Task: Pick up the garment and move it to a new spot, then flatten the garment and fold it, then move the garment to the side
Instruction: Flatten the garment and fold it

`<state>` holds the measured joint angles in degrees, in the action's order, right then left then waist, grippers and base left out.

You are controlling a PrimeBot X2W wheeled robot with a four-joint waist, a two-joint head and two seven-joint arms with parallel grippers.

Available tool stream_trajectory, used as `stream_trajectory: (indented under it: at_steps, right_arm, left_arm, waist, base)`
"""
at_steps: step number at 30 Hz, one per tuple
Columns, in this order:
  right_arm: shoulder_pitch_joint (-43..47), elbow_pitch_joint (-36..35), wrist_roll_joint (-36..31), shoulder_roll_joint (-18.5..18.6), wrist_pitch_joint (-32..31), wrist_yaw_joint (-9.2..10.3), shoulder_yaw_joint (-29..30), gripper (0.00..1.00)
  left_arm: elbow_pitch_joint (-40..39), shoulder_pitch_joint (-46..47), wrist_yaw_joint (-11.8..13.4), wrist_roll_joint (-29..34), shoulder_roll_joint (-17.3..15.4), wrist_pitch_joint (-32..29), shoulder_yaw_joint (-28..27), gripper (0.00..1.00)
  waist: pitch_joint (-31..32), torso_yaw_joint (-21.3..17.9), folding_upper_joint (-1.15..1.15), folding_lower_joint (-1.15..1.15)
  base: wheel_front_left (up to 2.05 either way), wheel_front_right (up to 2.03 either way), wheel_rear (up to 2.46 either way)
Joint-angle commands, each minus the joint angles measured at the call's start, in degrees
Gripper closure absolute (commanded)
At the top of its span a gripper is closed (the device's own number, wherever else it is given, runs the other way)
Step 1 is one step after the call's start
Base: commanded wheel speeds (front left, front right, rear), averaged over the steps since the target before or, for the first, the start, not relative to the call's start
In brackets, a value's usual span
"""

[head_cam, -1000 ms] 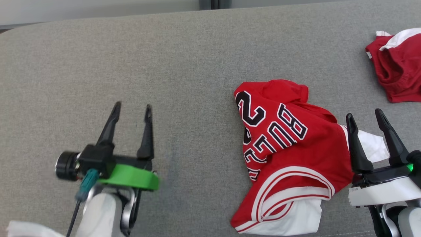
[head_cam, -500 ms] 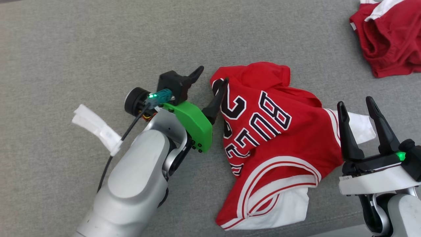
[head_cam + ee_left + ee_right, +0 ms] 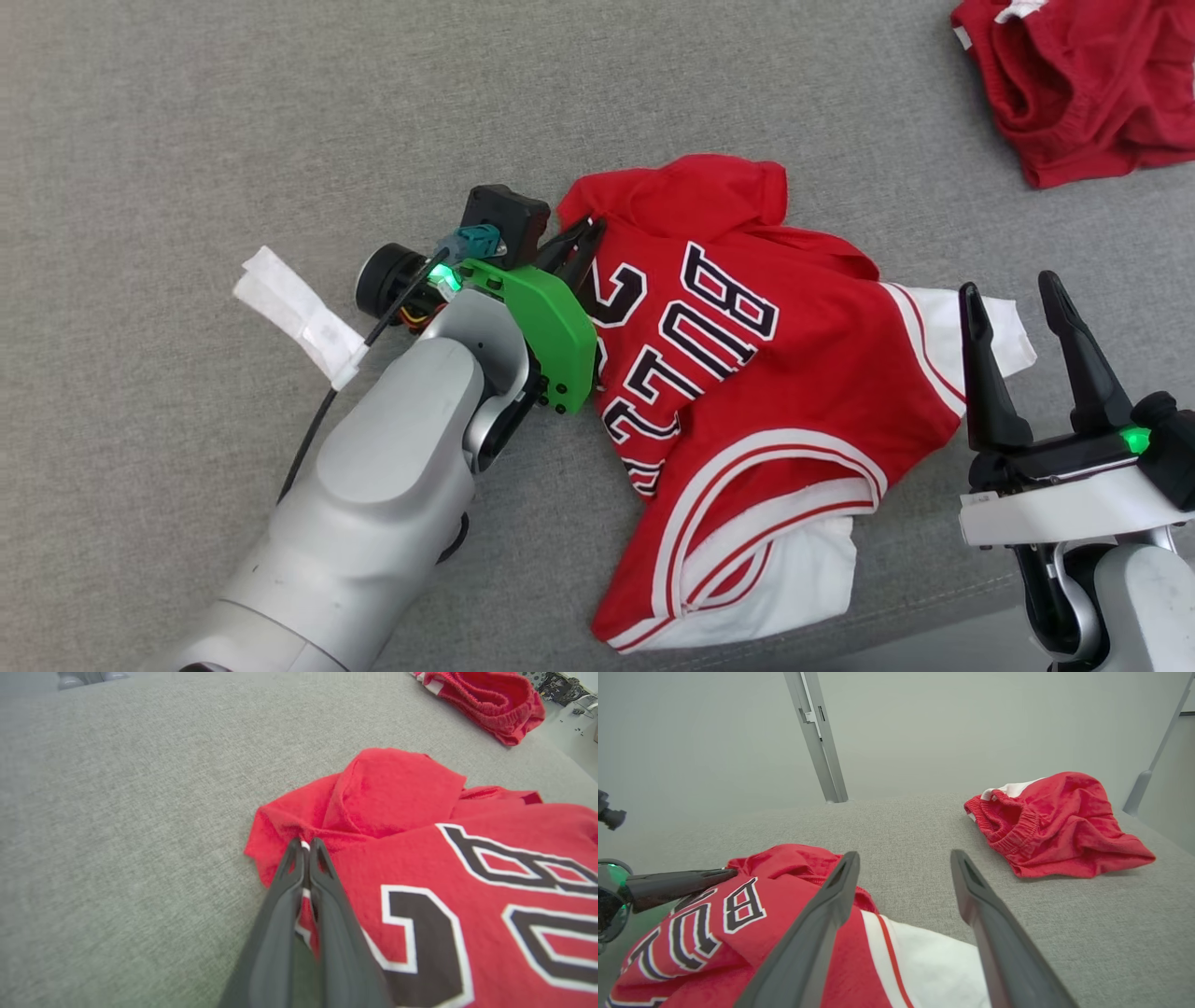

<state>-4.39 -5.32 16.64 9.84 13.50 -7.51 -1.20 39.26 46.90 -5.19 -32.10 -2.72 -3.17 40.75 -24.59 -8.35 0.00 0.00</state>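
The garment [image 3: 747, 392] is a crumpled red jersey with black-and-white lettering and white trim, lying on the grey surface [image 3: 187, 140]. My left gripper [image 3: 581, 235] is at its left edge, fingers shut on a fold of the red cloth; the left wrist view has the garment [image 3: 420, 812] pinched between the closed tips of that gripper [image 3: 305, 845]. My right gripper [image 3: 1013, 289] stands open at the jersey's right side, above its white part, nothing between the fingers. The right wrist view looks past this gripper [image 3: 903, 858] over the garment [image 3: 714, 924].
Another red garment with a white band [image 3: 1074, 75] lies crumpled at the far right, also in the right wrist view [image 3: 1055, 821]. A white tag [image 3: 299, 313] hangs on my left arm's cable. A grey post [image 3: 817, 737] stands behind the surface.
My left arm swung right to the jersey's left edge and its fingers closed on the cloth. The head camera tilted, shifting the whole picture. The right gripper stayed open.
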Motion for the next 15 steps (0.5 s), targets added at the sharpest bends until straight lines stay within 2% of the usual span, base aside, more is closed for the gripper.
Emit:
stream_trajectory:
  at_steps: [1,7,11,15]
  right_arm:
    - [-0.41,-0.07,0.23,0.09,0.38,0.05,0.29,0.0]
    - [0.3,-0.56,0.3,0.39,0.41,0.05,0.97,0.0]
    - [0.55,-0.73,0.36,0.75,-0.11,0.06,1.12,0.0]
    - [0.98,-0.8,0.21,0.8,-0.88,0.05,1.73,0.0]
  left_arm:
    - [0.43,0.72,0.75,0.63,-0.39,1.4,0.08,1.0]
    - [-2.37,-2.61,3.86,0.83,-2.35,8.53,-2.16,1.0]
    - [-8.39,-7.57,7.76,0.42,-5.76,11.97,-4.72,1.0]
    - [-16.82,-15.07,12.56,-0.51,-9.84,12.37,-7.24,1.0]
  waist:
    - [0.39,0.84,0.0,0.0]
    - [1.52,3.51,0.0,0.0]
    - [2.63,5.82,0.0,0.0]
    - [3.82,7.82,0.0,0.0]
  base:
    - [0.0,0.0,0.0]
    - [0.0,0.0,0.0]
    - [0.0,0.0,0.0]
    - [0.0,0.0,0.0]
